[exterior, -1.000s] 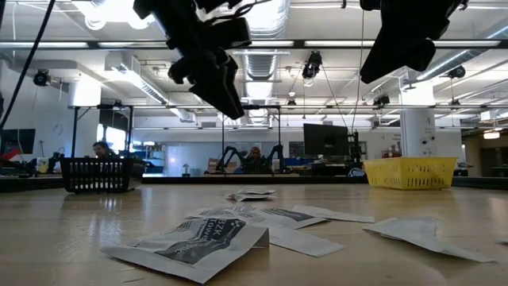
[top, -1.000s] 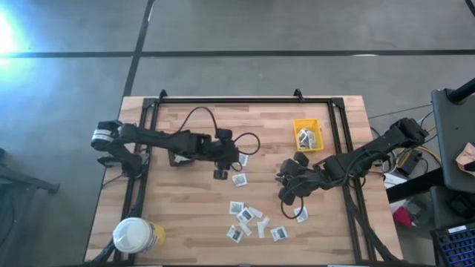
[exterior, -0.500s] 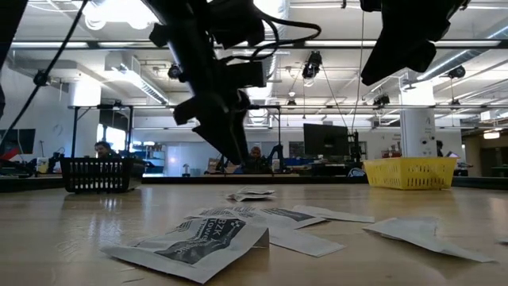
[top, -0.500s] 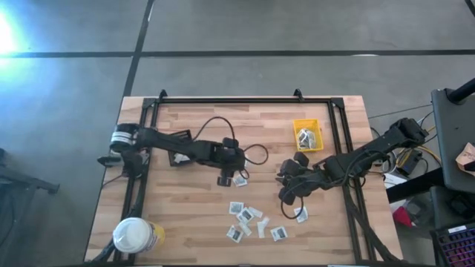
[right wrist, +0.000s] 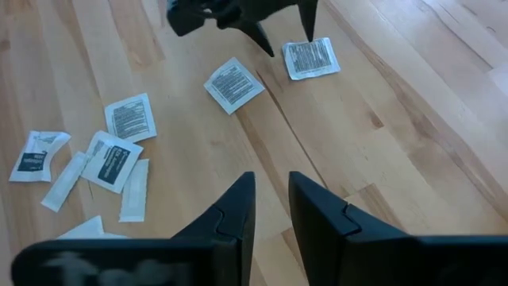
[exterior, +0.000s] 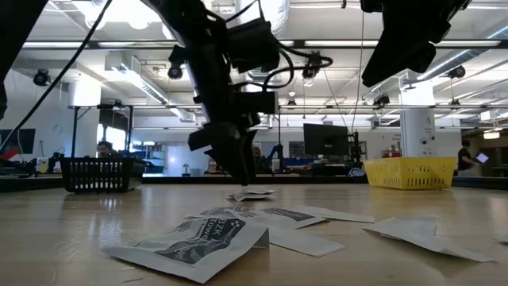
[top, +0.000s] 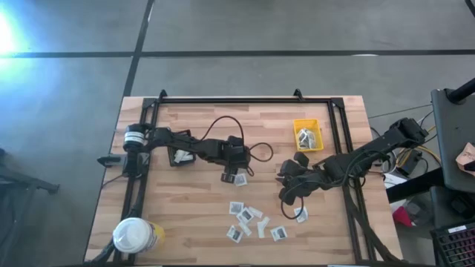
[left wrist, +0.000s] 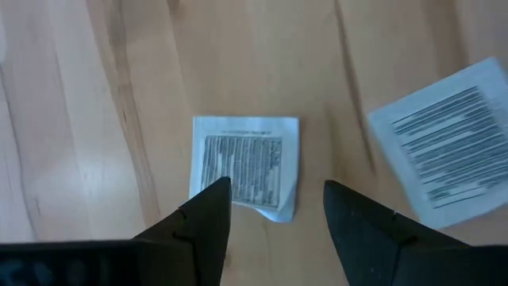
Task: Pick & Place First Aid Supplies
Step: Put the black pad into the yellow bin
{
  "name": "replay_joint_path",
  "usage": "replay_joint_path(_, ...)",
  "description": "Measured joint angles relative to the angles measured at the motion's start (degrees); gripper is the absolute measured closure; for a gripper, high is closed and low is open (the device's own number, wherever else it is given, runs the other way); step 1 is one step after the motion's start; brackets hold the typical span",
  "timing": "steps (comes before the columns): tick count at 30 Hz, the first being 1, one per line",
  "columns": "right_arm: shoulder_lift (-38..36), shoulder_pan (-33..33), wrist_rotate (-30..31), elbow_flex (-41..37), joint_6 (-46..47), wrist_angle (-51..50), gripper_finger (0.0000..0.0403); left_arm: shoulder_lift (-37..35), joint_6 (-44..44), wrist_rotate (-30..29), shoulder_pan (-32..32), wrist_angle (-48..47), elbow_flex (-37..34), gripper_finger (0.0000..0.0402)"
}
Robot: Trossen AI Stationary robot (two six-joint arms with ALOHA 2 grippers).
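The first aid supplies are small white packets lying flat on the wooden table. My left gripper [left wrist: 274,213] is open and points steeply down just above one printed packet [left wrist: 244,165]. Its fingers stand over that packet's nearer edge, and I see no touch. A second packet [left wrist: 448,155] lies beside it. Several more packets [top: 249,221] lie scattered toward the table's near edge, and one [top: 300,214] lies below my right arm. My right gripper [right wrist: 271,199] hovers well above the table, right of centre. It is narrowly open, with only wood showing between its fingers.
A small yellow bin [top: 307,126] with packets in it stands at the back right. A yellow tub with a white lid [top: 133,236] sits at the near left corner. A black tray [top: 180,157] lies under the left arm. Black frame rails [top: 338,148] run along the table's sides.
My left gripper has come down and moved toward the table's right, from well above the table to just over the printed packet, staying open. The packets have not moved.
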Motion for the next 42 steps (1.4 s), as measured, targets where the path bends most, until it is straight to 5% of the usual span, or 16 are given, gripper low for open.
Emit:
replay_joint_path(13,0.0,0.0,0.0,-0.1,0.2,0.2,0.0339,0.9,0.2,7.6,3.5,1.0,-2.2,0.0204)
replay_joint_path(23,0.0,0.0,0.0,-0.1,0.2,0.3,0.0337,0.8,-2.8,8.0,3.5,0.9,-2.7,0.0209)
replay_joint_path(42,0.0,0.0,0.0,-0.1,0.2,0.4,0.0343,0.8,-3.3,7.8,2.6,-0.5,-2.8,0.0372)
